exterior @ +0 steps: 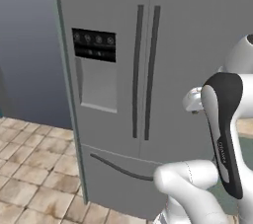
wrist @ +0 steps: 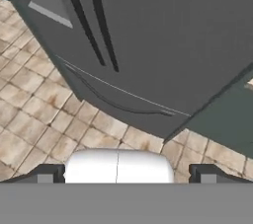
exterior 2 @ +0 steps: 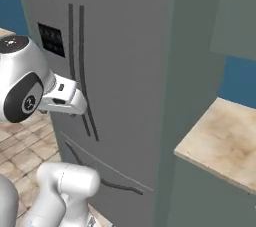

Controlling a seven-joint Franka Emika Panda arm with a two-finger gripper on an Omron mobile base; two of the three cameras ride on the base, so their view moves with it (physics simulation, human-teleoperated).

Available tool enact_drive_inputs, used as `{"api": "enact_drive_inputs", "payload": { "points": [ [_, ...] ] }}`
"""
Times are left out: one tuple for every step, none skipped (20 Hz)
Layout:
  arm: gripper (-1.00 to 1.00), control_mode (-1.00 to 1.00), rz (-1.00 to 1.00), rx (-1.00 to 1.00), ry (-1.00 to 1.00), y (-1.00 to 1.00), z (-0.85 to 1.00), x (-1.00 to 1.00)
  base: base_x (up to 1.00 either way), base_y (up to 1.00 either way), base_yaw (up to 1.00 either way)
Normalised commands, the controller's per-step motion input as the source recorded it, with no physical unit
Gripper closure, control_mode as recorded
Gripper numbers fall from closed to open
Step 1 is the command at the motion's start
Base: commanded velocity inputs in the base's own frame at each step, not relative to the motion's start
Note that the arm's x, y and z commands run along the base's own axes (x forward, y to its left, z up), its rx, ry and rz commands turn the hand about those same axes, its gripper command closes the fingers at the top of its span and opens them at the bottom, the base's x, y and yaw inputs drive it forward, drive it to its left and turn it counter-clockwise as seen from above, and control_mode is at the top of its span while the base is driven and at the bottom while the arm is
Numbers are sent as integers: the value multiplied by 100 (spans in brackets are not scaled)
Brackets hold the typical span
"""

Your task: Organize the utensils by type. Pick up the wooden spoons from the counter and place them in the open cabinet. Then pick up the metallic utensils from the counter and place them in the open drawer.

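A: What is the biggest thing here?

B: The fridge. It is tall and grey, with two long dark handles up the middle and a curved one on its bottom drawer. The robot faces it, so I think the base is just parked here at the start, or on its way.

A: What is under it?

B: A floor of tan tiles.

A: Where is the table?

B: Off to the right of the fridge. One corner of the table pokes out in the right base view. It is beige with brown marks. The part I can see is bare.

A: And the spoons?

B: I can't see any spoons or the metal one. I guess they lie farther along the table, past the edge of the picture.

A: What is the arm doing?

B: It is folded up close to the robot, likely to keep it from bumping things.

A: And the gripper?

B: The gripper is wide apart, with nothing between the tips. It points down at the floor in front of the fridge. The table is off to its right, well apart from it.

A: So what is needed now?

B: I think the robot must go right to reach the table.
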Motion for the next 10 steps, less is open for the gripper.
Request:
{"api": "enact_drive_inputs", "payload": {
  "points": [
    [-100,100,0,0,0,0,0,0,-21,41,64],
    [-100,100,0,0,0,0,0,0,-20,39,64],
    [-100,100,0,0,0,0,0,0,-19,39,64],
    [-100,100,0,0,0,0,0,0,-19,36,64],
    [-100,100,0,0,0,0,0,0,-17,38,64],
    [-100,100,0,0,0,0,0,0,-15,39,65],
    [-100,100,0,0,0,0,0,0,-13,39,65],
    [-100,100,0,0,0,0,0,0,-14,39,65],
    [-100,100,0,0,0,0,0,0,-14,39,65],
    [-100,100,0,0,0,0,0,0,-16,39,65]
  ]
}}
